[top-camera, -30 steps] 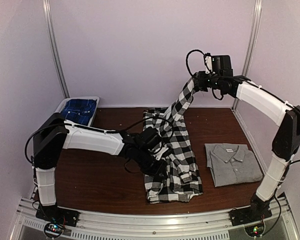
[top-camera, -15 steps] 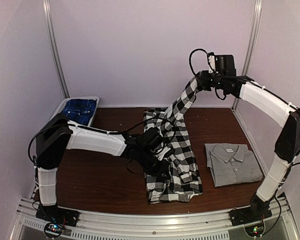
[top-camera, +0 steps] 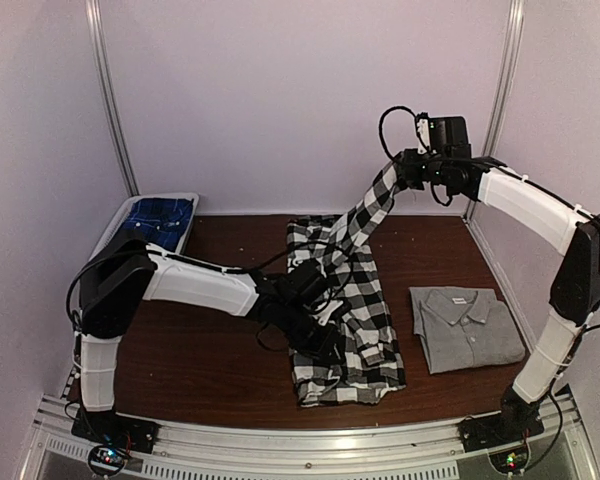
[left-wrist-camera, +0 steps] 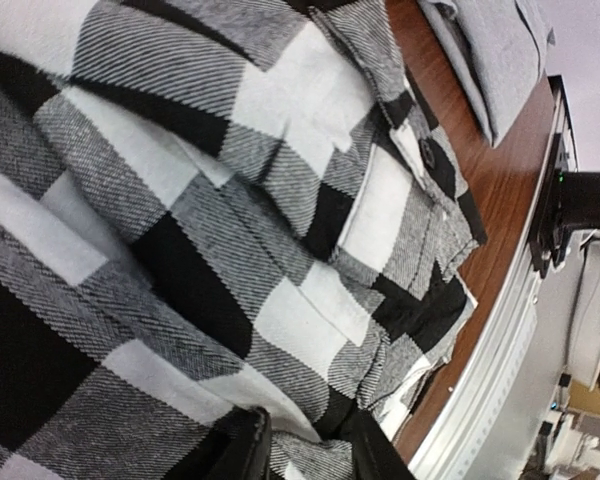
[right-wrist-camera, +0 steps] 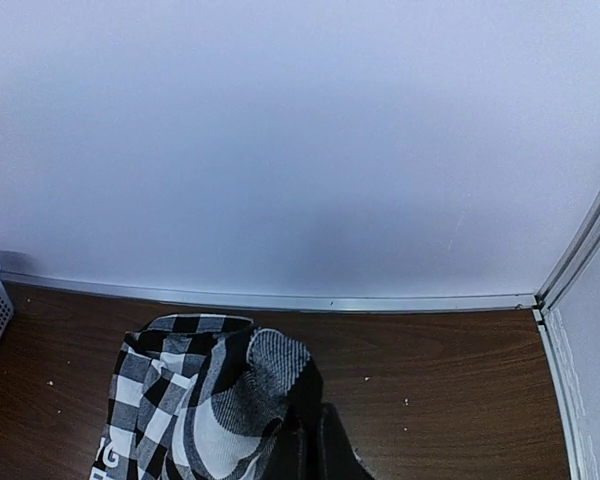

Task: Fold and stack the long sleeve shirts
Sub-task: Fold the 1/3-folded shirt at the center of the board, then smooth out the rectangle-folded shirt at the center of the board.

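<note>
The black-and-white check flannel shirt (top-camera: 345,325) lies lengthwise on the table's middle. My right gripper (top-camera: 398,172) is shut on its sleeve (top-camera: 368,212) and holds it high above the far edge; the sleeve end bunches beside the fingers in the right wrist view (right-wrist-camera: 230,400). My left gripper (top-camera: 325,345) is low on the shirt's left side, its jaws opening over the check cloth (left-wrist-camera: 280,330) in the left wrist view. The grey collared shirt (top-camera: 467,325) lies folded at the right and also shows in the left wrist view (left-wrist-camera: 505,50).
A white basket (top-camera: 117,222) with blue clothing (top-camera: 158,220) stands at the back left. The table's metal front rail (top-camera: 310,440) runs along the near edge. Walls close the back and both sides.
My right gripper has carried the sleeve slightly lower and to the right. My left arm has slid a little toward the near right along the shirt.
</note>
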Motion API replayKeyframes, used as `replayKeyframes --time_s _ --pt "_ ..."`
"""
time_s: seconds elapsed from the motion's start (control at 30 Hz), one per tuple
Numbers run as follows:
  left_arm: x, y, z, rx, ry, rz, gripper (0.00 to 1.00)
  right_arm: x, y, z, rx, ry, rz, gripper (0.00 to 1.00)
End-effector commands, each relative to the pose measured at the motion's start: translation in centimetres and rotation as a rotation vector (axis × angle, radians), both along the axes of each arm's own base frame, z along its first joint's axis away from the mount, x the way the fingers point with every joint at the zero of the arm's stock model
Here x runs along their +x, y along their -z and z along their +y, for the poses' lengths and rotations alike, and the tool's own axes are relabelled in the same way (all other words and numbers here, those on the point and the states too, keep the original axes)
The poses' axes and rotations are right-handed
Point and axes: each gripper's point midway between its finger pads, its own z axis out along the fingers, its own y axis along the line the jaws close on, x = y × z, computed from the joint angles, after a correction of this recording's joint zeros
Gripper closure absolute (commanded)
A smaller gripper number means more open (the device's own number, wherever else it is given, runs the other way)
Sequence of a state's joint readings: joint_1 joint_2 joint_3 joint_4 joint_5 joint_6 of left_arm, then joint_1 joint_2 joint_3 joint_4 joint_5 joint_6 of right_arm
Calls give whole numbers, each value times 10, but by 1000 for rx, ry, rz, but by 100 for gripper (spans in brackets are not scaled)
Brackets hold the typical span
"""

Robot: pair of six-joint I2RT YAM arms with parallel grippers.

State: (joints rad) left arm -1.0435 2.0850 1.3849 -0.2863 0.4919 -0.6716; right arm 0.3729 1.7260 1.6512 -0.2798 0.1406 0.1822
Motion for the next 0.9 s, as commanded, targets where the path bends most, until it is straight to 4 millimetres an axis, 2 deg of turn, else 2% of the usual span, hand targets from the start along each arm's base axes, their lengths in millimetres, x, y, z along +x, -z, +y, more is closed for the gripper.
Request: replayKeyframes --time_s 0.0,0.07,0.17,0.3,0.43,0.67,0.87 --pt "6 -34 -13 -76 -3 -57 66 -2 -11 -13 -6 39 -32 100" --pt "7 -47 -9 -84 -16 -82 59 -1 -11 -12 -5 35 -30 100" --pt "9 -65 4 -93 -44 -114 57 -1 -8 -11 -8 31 -23 100" --pt "7 -58 32 -37 -78 -114 59 -2 -6 -10 -7 26 -17 100" --pt "0 -39 52 13 -87 -88 69 -2 -7 -12 -11 31 -19 100" --pt "-16 -18 61 30 -51 -25 78 0 -13 -17 -14 45 -23 100" --pt "-34 -4 64 16 5 40 79 4 -11 -16 -19 45 -14 100"
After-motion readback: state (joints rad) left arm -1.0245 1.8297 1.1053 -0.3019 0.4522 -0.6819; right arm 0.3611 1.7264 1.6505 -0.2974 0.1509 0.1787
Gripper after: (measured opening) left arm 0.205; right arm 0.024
